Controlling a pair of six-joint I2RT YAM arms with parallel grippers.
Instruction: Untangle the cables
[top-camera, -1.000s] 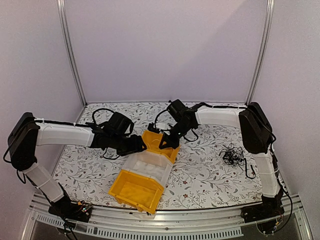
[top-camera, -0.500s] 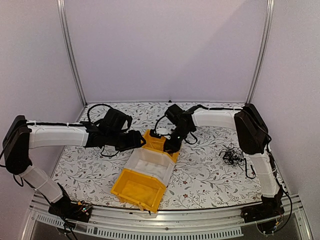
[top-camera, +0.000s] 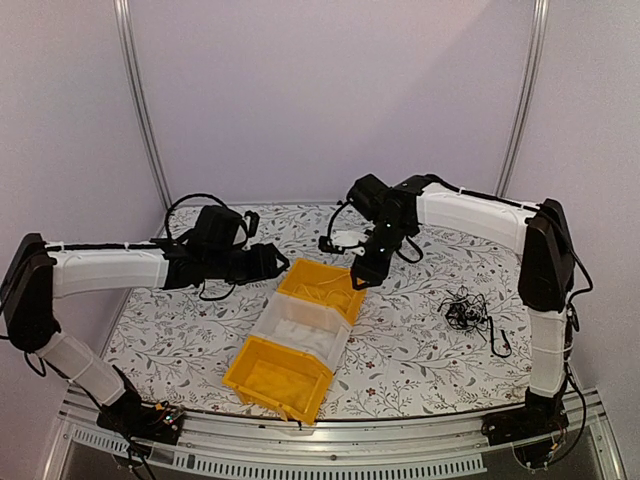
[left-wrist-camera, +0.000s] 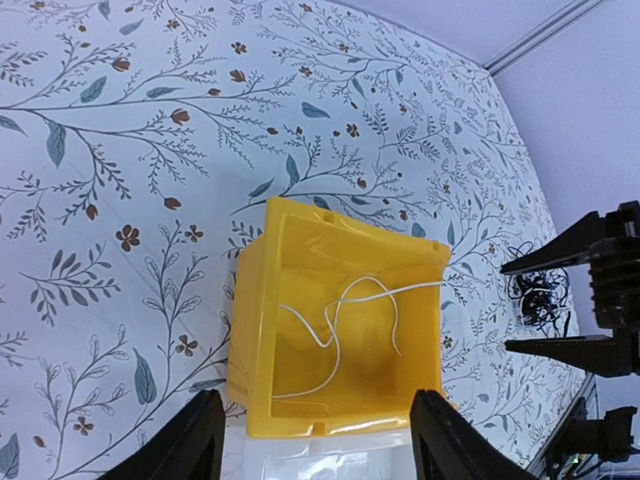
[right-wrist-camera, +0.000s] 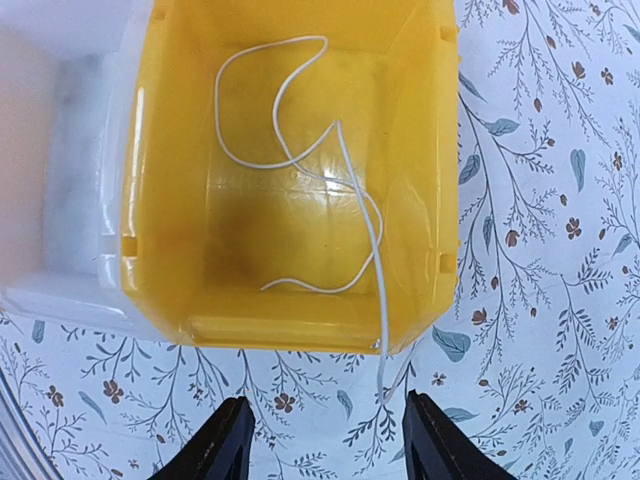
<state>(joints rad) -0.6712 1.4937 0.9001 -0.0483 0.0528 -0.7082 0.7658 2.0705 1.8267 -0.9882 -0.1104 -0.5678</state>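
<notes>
Cables (top-camera: 466, 310): black bunch on surface (top-camera: 400, 350), to the right of right hand (top-camera: 362, 276), the nearer arm | right hand spread, empty | left hand (top-camera: 277, 266) spread

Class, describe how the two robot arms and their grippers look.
The left arm and right arm have white shells between bulky black joints, with black hoses looping at the wrists. The left gripper and right gripper each have two black fingers.
</notes>
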